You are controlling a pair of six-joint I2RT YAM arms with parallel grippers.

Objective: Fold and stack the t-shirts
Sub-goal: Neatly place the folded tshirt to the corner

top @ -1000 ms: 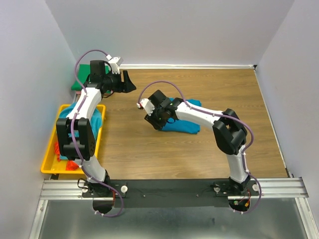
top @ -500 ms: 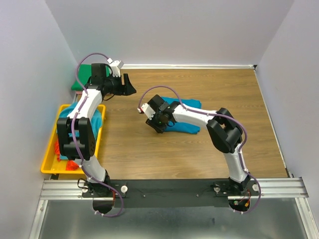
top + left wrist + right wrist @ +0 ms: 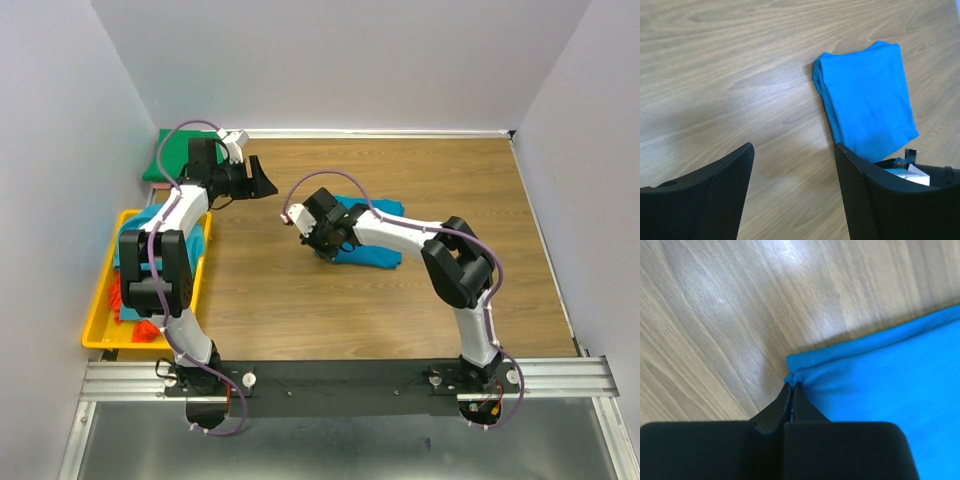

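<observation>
Right wrist view: folded blue t-shirt (image 3: 880, 365), mid-table, with its corner hem clamped by the right gripper (image 3: 791, 386). Left gripper (image 3: 794, 152) hovers at ten o'clock, jaws apart, empty. Green t-shirt (image 3: 168, 160) lies at eleven. More shirts (image 3: 148, 328) are heaped in the yellow tray (image 3: 98, 338) at nine, so much likely remains.

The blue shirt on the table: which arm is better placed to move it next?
Right. The right gripper is pinched shut on the blue shirt at its corner, while the left gripper hangs open over the table, apart from it.

white arms (image 3: 395, 232) have black joints (image 3: 462, 272), purple cables (image 3: 322, 177).
</observation>
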